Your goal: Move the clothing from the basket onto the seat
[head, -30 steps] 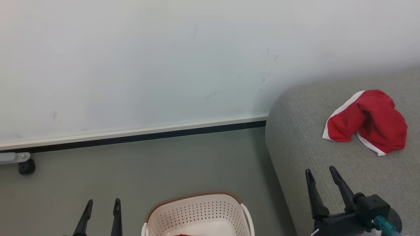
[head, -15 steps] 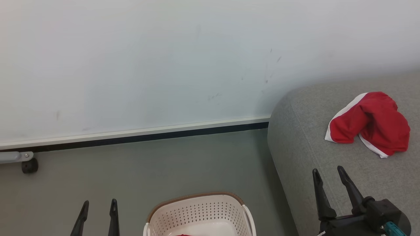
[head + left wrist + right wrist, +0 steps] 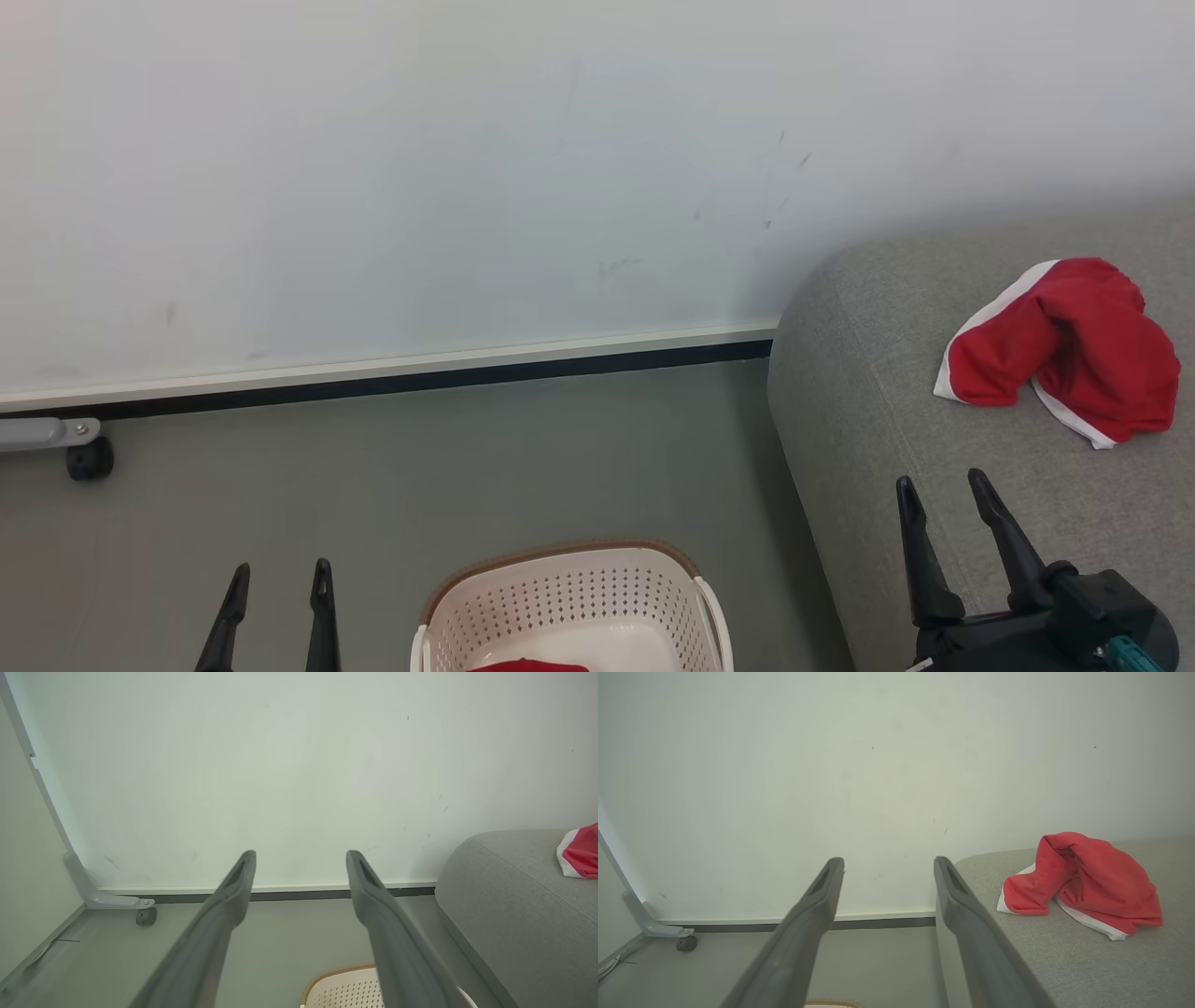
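Note:
A red garment with white trim lies crumpled on the grey seat at the right. On the floor at the bottom centre stands the cream basket, and a sliver of red clothing shows inside it at the frame's edge. My left gripper hangs open and empty, left of the basket. My right gripper is open and empty over the seat's front corner, well short of the garment.
A pale wall with a dark skirting strip runs behind the grey floor. A grey metal foot with a black caster stands at the far left. Open floor lies between basket and wall.
The whole head picture has shifted slightly rightward, so the camera moved. Both grippers stay open. A little more red clothing shows in the basket.

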`<state>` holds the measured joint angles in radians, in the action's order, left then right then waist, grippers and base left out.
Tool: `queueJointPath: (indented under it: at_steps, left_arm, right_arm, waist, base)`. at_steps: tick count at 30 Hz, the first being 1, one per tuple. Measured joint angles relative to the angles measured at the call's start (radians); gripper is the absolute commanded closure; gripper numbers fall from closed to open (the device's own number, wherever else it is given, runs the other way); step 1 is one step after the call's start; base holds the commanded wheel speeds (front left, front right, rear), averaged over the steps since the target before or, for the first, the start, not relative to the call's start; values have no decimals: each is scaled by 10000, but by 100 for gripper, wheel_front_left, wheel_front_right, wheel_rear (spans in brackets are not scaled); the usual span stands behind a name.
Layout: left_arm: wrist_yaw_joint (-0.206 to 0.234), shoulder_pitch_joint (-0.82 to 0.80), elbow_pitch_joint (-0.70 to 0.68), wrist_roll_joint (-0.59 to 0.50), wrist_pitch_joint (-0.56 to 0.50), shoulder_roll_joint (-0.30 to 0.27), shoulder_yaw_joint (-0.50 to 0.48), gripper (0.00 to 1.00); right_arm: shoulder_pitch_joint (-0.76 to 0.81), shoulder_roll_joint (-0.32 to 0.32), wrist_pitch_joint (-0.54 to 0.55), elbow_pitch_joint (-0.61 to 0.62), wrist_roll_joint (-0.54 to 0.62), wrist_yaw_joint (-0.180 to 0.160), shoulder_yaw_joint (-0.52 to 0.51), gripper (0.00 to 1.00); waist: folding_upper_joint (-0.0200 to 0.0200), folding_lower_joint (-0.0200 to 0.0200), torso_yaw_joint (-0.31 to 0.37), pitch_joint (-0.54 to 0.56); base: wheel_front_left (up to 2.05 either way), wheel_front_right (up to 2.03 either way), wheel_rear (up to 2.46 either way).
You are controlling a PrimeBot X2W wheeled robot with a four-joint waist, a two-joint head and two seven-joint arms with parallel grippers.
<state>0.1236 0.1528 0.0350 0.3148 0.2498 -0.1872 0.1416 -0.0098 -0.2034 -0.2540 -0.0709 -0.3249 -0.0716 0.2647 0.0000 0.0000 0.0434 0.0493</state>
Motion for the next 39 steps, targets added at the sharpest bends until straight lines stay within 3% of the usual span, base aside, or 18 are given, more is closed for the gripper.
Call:
queueJointPath:
  at_steps: [16,39]
  left_arm:
    - [-374,-1024,617,-303,-77,117,917,0]
    - [-1534,-4785,5028,-2128,-2107,857,3551,0]
  right_arm:
    - [-34,-257,-4,683,81,-144,-692,0]
    - [-1776,-1064,-27,2552,161,15,-1818,0]
  waist:
    - [0,1,12,-1015]
    - [2,3,547,-4243]
  base:
    - [0,0,0]
    - [0,0,0]
